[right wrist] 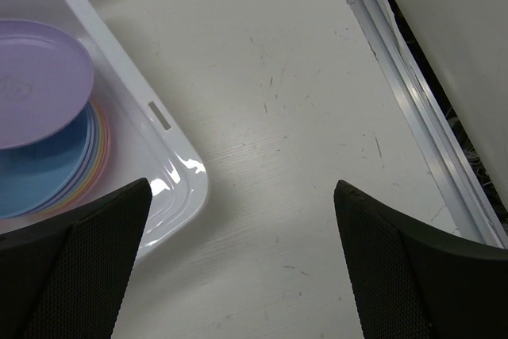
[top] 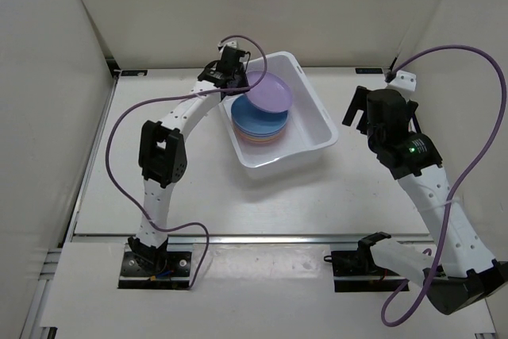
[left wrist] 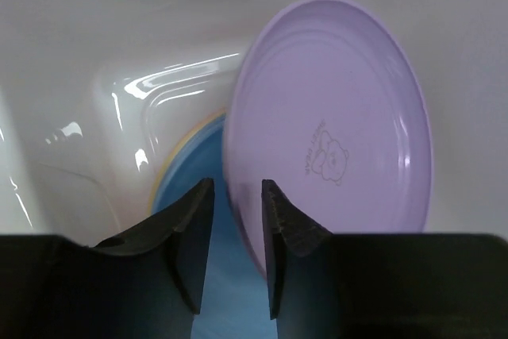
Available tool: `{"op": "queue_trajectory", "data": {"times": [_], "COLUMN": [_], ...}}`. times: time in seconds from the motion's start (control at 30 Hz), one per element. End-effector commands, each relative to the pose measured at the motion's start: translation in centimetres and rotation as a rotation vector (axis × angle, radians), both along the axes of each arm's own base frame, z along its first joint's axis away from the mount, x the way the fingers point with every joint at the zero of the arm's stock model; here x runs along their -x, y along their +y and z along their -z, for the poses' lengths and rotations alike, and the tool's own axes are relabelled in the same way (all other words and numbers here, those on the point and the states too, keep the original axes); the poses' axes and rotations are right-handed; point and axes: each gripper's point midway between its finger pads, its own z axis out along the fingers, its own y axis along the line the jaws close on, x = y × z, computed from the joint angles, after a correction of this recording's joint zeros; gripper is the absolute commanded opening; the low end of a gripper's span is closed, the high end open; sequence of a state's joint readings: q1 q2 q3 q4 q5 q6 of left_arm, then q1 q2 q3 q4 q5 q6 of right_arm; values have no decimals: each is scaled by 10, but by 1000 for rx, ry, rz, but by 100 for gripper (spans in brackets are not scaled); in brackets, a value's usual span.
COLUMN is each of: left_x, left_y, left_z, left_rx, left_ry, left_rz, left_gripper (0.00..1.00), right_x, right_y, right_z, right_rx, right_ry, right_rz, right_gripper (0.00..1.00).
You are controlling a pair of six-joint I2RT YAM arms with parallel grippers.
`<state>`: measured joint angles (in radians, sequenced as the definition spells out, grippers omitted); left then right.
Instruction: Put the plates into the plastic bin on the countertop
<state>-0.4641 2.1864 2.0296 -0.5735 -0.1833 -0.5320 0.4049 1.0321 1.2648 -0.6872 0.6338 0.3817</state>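
In the plastic bin (top: 316,121), purple plate (top: 268,91) atop plates (top: 258,122); left gripper (left wrist: 238,196) barely parted astride rim, hold unclear

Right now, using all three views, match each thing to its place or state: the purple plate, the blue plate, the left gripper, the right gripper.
Things:
1. purple plate
2. blue plate
3. left gripper
4. right gripper

Places or states:
A. lying flat in the plastic bin, partly covered
B. jaws wide apart, empty, above bare countertop
C. tilted, uppermost of the plates
D. jaws narrowly parted at a plate's rim

Pairs: 1-C, 2-A, 3-D, 4-B
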Motion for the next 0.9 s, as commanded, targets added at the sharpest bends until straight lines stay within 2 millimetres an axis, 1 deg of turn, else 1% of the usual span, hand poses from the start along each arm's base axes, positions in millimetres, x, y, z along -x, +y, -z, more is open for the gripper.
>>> {"op": "queue_trajectory", "data": {"times": [0.0,0.03,0.07,0.1,0.17,0.3,0.4,0.47,0.5,0.53,0.6,0.63,0.67,0.7,0.73,0.8,0.83,0.87], "left_x": [3,3,3,3,3,9,13,14,14,14,20,16,19,27,31,35,36,38], "left_y": [5,4,5,5,7,12,14,7,2,-8,-15,-22,-24,-22,-26,-32,-35,-41], "left_z": [-33,-35,-41,-47,-56,-89,-105,-109,-104,-104,-90,-80,-71,-59,-44,-33,-24,-20], "left_rx": [-28,-29,-25,-23,-33,-19,-20,-23,-31,-29,-49,-48,-39,-57,-55,-30,-26,-28], "left_ry": [-30,-34,-48,-59,-78,-135,-167,-180,-175,-177,-118,-91,-49,8,49,87,103,106], "left_rz": [-38,-40,-44,-44,-48,-58,-60,-36,-18,15,56,73,71,78,91,97,103,115], "left_gripper": [44,45,58,65,74,80,85,91,92,94,97,99,99,99,99,94,92,92], "right_x": [2,2,2,1,0,-3,-5,-5,-5,-5,-5,-4,-4,-4,-4,-4,-5,-6], "right_y": [-14,-14,-15,-14,-15,-11,-8,-7,-7,-7,-7,-7,-7,-7,-7,-9,-9,-8], "right_z": [-9,-10,-9,-8,-7,-4,-1,0,1,1,0,0,1,2,3,4,5,5], "right_rx": [29,28,29,30,31,22,14,9,7,7,1,1,0,0,-1,1,3,0], "right_ry": [-32,-35,-32,-31,-29,-22,-15,-12,-10,-9,-13,-11,-7,-6,-7,-4,-3,-3], "right_rz": [58,59,61,61,64,56,49,46,47,47,50,51,51,52,55,60,61,62], "right_gripper": [99,99,99,99,99,99,99,99,99,99,99,99,99,99,99,99,99,99]}}
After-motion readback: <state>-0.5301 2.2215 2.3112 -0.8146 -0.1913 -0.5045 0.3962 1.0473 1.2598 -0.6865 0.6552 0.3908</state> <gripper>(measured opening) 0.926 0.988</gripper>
